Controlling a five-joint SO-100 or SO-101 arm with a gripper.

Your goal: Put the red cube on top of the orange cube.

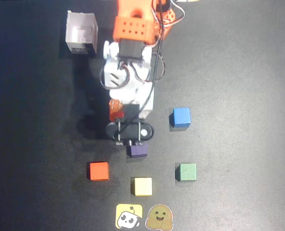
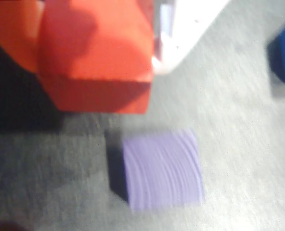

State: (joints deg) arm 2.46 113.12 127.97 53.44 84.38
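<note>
In the wrist view my gripper [image 2: 99,82] is shut on the red cube [image 2: 97,53], between an orange finger [image 2: 12,33] on the left and a white finger [image 2: 181,33] on the right. The cube hangs above the mat, just behind a purple cube [image 2: 161,168]. In the overhead view the gripper [image 1: 131,138] points down beside the purple cube [image 1: 137,150], and the arm hides the red cube. The orange cube [image 1: 99,171] sits on the mat to the lower left of the gripper, apart from it.
A blue cube [image 1: 181,117] lies right of the arm, and its edge shows in the wrist view [image 2: 284,53]. A green cube [image 1: 186,172] and a yellow cube [image 1: 142,186] lie near the front. A white box [image 1: 81,32] stands at the back left. Two stickers [image 1: 145,216] lie at the front edge.
</note>
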